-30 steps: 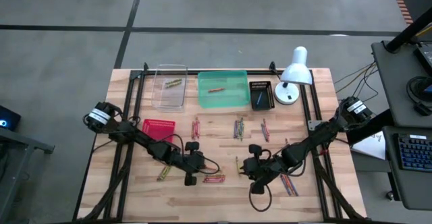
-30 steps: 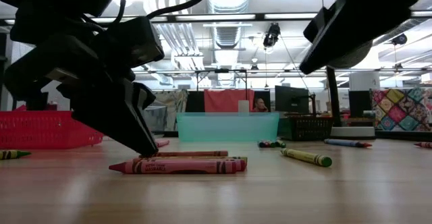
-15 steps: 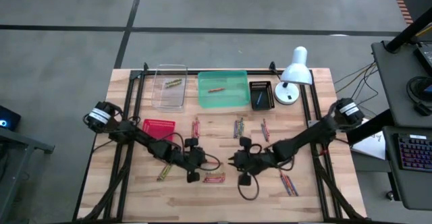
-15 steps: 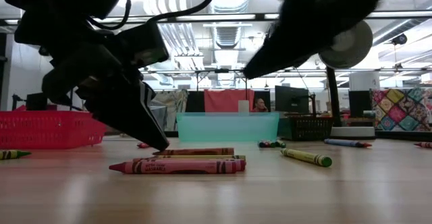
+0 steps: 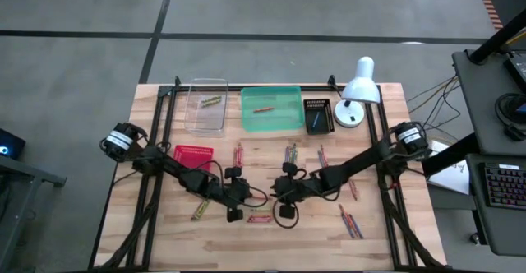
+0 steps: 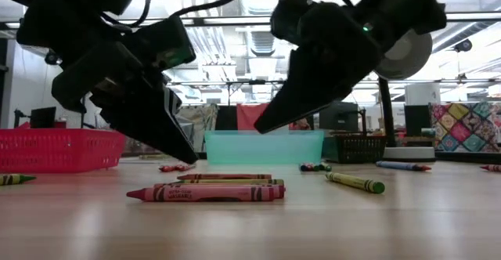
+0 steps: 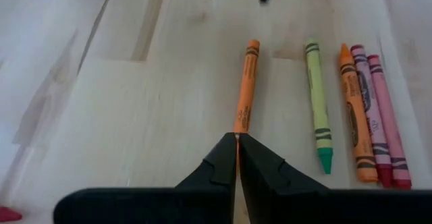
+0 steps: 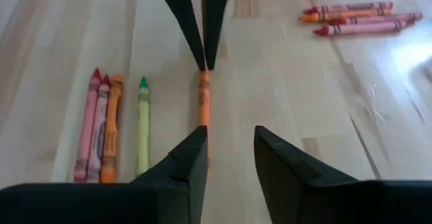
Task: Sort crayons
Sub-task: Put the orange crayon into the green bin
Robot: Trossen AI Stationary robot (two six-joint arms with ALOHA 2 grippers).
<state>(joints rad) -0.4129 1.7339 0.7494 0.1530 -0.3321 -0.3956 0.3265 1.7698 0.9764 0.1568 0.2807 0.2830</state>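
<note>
Two grippers meet mid-table in the high view, left gripper (image 5: 235, 197) facing right gripper (image 5: 279, 194), crayons (image 5: 260, 218) scattered around. Low view: both hang above a crayon cluster (image 6: 207, 189); what the left holds is hard to tell. Left wrist view: its closed fingers (image 7: 219, 170) are right at an orange crayon (image 7: 246, 86), whether pinching it or not is unclear. Right wrist view: parted fingers (image 8: 185, 166) straddle that crayon's other end without gripping.
</note>
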